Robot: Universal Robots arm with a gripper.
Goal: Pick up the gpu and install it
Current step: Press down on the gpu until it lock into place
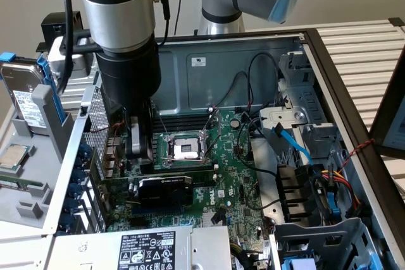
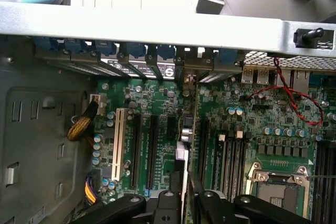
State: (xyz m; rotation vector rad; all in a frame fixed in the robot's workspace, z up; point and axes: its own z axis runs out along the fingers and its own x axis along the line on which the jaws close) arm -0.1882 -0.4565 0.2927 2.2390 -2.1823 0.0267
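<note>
The gripper (image 1: pixel 136 150) reaches down from the arm into the open computer case (image 1: pixel 247 61), just beside the case's perforated rear wall at the exterior view's left. The gpu (image 1: pixel 166 191) stands on edge on the green motherboard (image 1: pixel 237 181), its black cooler shroud facing the exterior camera and its bracket end towards that rear wall. It sits between the open CPU socket (image 1: pixel 183 150) and the power supply (image 1: pixel 158 248) with its white label. In the exterior view the gripper hangs directly over the bracket end of the card, to the left of the socket. In the wrist view the gpu (image 2: pixel 185 156) appears edge-on as a thin strip running across the motherboard (image 2: pixel 157 98), and the gripper (image 2: pixel 186 208) has its black linkage drawn in close on either side of that edge. Whether it is pinching the card or merely straddling it cannot be told. Empty black expansion slots (image 2: pixel 144 150) and one white slot (image 2: pixel 119 140) lie to one side of the card, and the CPU socket (image 2: pixel 278 187) lies to the other. A red and black twisted wire (image 2: pixel 286 95) loops over the board near the rear ports. Outside the case, at the exterior view's left, a hard drive (image 1: pixel 22 99) stands in a blue holder.
</note>
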